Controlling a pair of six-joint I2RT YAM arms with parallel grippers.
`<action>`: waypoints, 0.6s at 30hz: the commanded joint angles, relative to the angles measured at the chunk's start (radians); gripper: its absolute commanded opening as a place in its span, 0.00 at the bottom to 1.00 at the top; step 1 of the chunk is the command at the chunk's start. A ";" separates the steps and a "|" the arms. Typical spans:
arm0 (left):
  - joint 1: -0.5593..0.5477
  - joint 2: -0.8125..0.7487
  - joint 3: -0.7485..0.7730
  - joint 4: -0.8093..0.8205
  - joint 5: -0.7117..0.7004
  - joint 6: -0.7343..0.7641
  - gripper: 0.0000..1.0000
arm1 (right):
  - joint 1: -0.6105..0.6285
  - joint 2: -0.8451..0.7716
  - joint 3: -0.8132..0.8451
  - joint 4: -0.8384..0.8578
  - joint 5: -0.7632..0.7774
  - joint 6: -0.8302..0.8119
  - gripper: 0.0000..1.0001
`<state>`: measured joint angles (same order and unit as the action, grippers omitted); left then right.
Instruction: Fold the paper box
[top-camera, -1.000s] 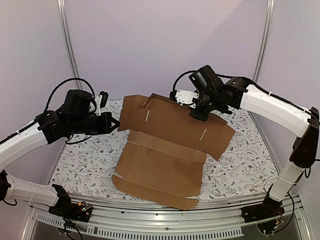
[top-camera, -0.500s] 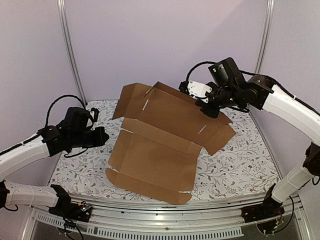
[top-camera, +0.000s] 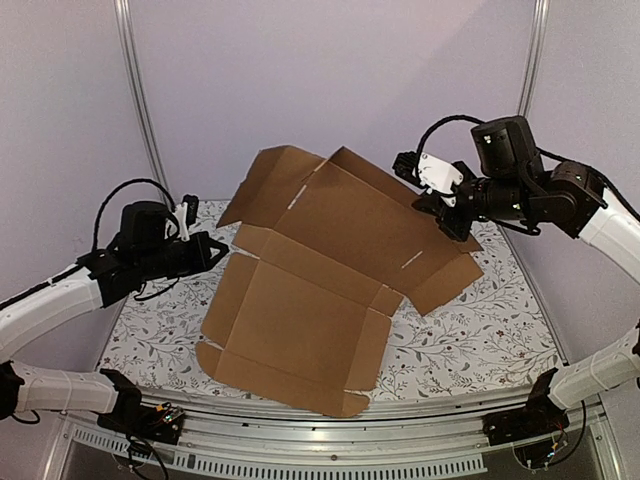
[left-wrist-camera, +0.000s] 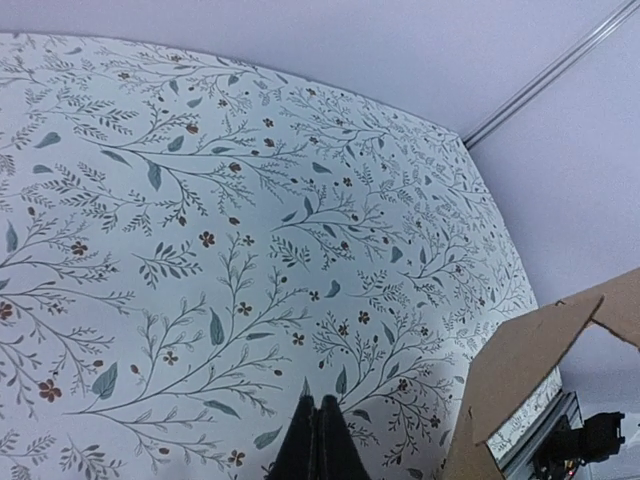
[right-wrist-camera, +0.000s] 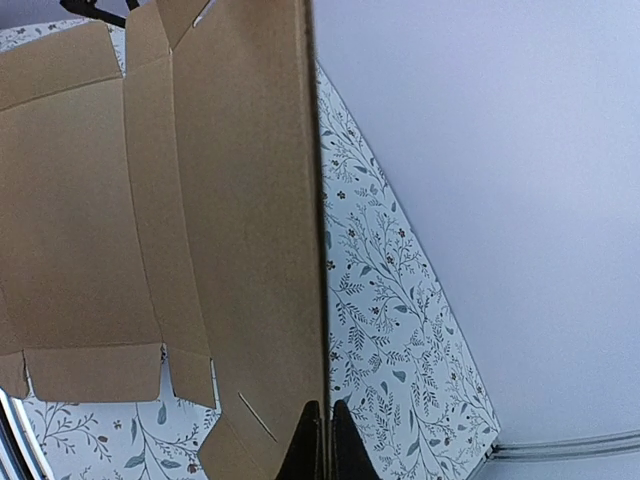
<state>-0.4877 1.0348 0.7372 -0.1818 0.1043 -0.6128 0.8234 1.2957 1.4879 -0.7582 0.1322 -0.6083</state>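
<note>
The paper box (top-camera: 320, 290) is a flat brown die-cut cardboard sheet with flaps and slits. Its near part lies on the table and its far panel is lifted and tilted up. My right gripper (top-camera: 447, 213) is shut on the far right edge of that raised panel; in the right wrist view the fingers (right-wrist-camera: 325, 430) pinch the thin cardboard edge (right-wrist-camera: 250, 200). My left gripper (top-camera: 222, 245) is shut and empty, just left of the box's left flap. In the left wrist view the closed fingertips (left-wrist-camera: 317, 420) hover over the cloth, with a cardboard flap corner (left-wrist-camera: 520, 360) at the right.
The table carries a white cloth (top-camera: 480, 330) with a leafy floral print. Metal frame posts (top-camera: 140, 100) stand at the back corners before lilac walls. The table's front rail (top-camera: 330, 455) runs along the near edge.
My right gripper has moved right and up with the box's far edge, lifting the far panel higher and sliding the sheet left. My left gripper has shifted beside the left flap.
</note>
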 joint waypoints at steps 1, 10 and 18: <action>0.014 0.012 0.036 0.073 0.103 0.030 0.00 | -0.007 -0.063 -0.026 0.044 -0.052 0.029 0.00; 0.014 -0.029 0.040 0.220 0.302 0.047 0.01 | -0.006 -0.106 -0.067 0.079 -0.034 0.047 0.00; 0.014 -0.086 0.013 0.269 0.410 0.059 0.01 | -0.022 -0.118 -0.079 0.115 0.000 0.078 0.00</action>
<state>-0.4850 0.9752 0.7662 0.0269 0.4213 -0.5720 0.8192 1.2034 1.4055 -0.7029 0.1135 -0.5720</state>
